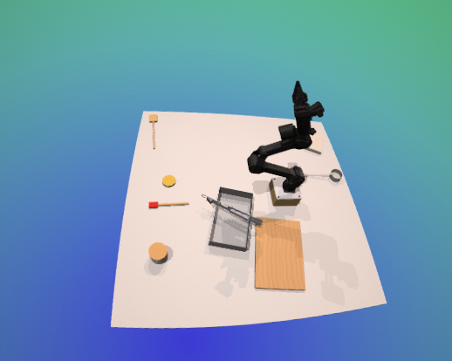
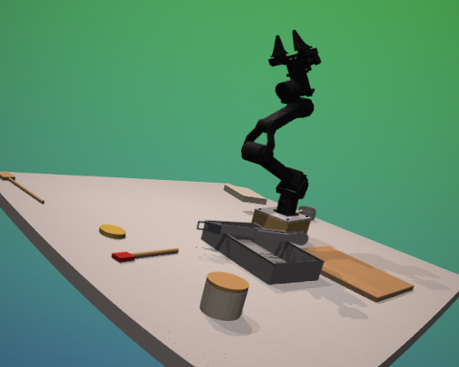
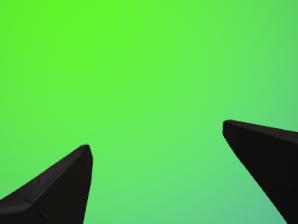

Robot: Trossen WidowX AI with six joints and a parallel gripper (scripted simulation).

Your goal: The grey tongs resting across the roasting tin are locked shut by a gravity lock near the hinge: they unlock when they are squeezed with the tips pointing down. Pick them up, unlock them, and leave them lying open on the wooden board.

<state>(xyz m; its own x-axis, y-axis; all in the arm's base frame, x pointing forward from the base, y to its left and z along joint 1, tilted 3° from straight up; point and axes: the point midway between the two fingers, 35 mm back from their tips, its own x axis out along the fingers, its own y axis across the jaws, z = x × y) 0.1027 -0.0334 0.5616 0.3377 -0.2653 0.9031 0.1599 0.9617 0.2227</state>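
Observation:
The grey tongs (image 1: 231, 211) (image 2: 260, 232) rest slantwise across the roasting tin (image 1: 227, 248) (image 2: 295, 273), on its rims. Their wire loop end sticks out past the tin's left side in the top view, and their wide end reaches the near corner of the wooden board (image 1: 279, 257) (image 2: 366, 277). The two arms of the tongs lie close together. My gripper (image 2: 286, 34) (image 3: 159, 139) is open and empty, raised high above the robot's base with its fingers pointing up, far from the tongs. The wrist view shows only the two fingers and background.
A round can with an orange lid (image 1: 158, 251) (image 2: 228, 282), a red-headed brush (image 1: 154, 204) (image 2: 123, 256) and a yellow disc (image 1: 168, 180) (image 2: 112, 230) lie left of the tin. A wooden spatula (image 1: 154, 118) (image 2: 5, 175) is at the far left corner. A strainer (image 1: 341, 175) and a pale block (image 1: 317, 144) (image 2: 245, 194) are near the base.

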